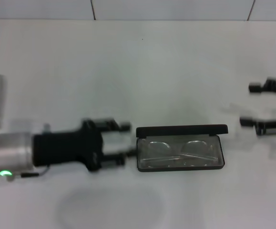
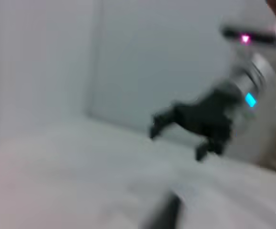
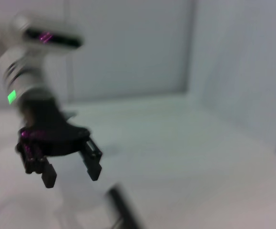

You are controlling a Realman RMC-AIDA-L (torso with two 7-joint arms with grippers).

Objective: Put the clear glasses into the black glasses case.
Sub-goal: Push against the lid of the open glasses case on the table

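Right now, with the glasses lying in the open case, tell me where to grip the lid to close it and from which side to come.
Grip the black glasses case by its raised lid, at the long free edge near its middle, coming from above and behind. The lid stands open along the far side, hinged there, so pulling it forward and down over the clear glasses should shut it. The left tool is nearest, open at the case's left end.

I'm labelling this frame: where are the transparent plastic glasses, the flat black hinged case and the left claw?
Transparent plastic glasses [image 1: 179, 151]: head view, bridge between lenses.
Flat black hinged case [image 1: 181, 129]: head view, raised lid.
Left claw [image 1: 126, 141]: head view, midway between its open fingertips.
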